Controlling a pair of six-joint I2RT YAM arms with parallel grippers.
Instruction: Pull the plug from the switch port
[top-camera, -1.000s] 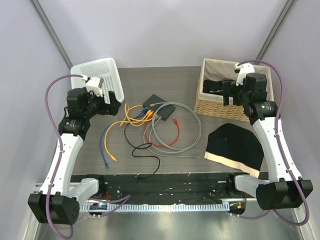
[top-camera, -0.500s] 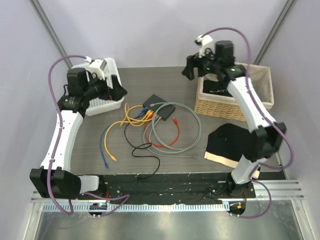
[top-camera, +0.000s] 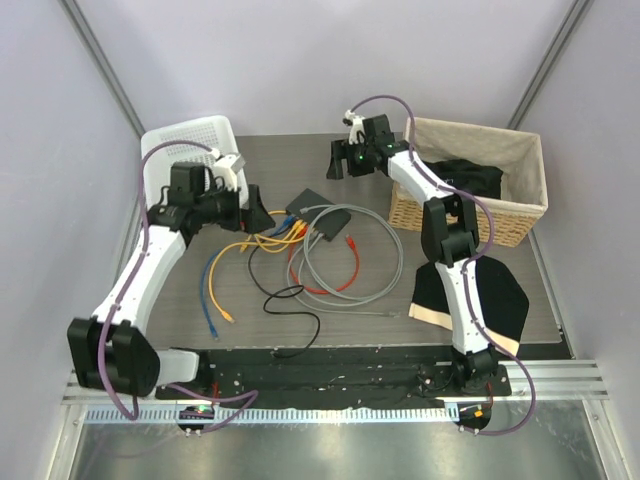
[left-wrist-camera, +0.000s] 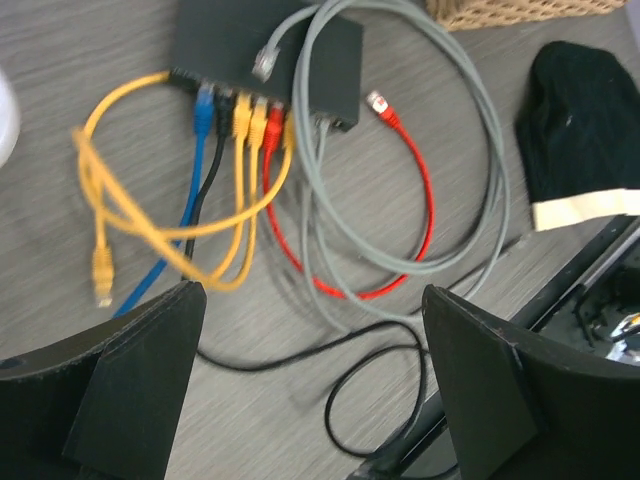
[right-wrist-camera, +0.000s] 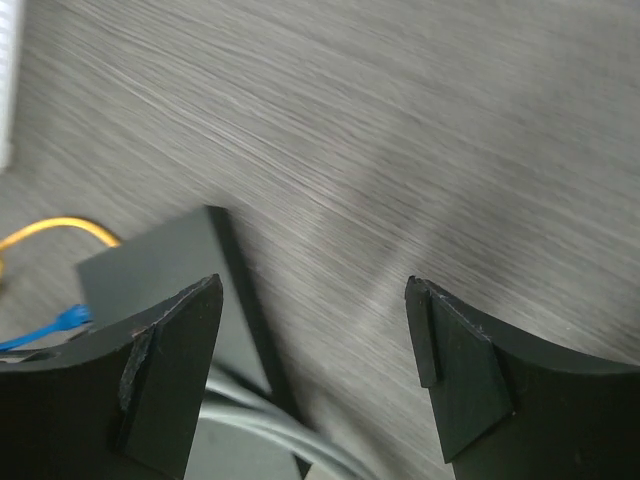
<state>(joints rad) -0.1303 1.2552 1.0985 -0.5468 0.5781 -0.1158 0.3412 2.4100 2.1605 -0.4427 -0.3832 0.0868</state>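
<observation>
Arms that stood out by the white basket (top-camera: 190, 135) and the wicker basket (top-camera: 520, 205) a second ago now close in on the switch (top-camera: 318, 212) at the middle of the surface. The left gripper (top-camera: 248, 198) hangs just left of it over the yellow cables (left-wrist-camera: 120, 190), the right gripper (top-camera: 338, 160) just beyond its far corner. Both stand apart and empty, so the pull is approached, not begun. The switch is a flat matte-black box, with blue, black, yellow, red and grey plugs (left-wrist-camera: 245, 115) in a row along the edge facing the left gripper.
</observation>
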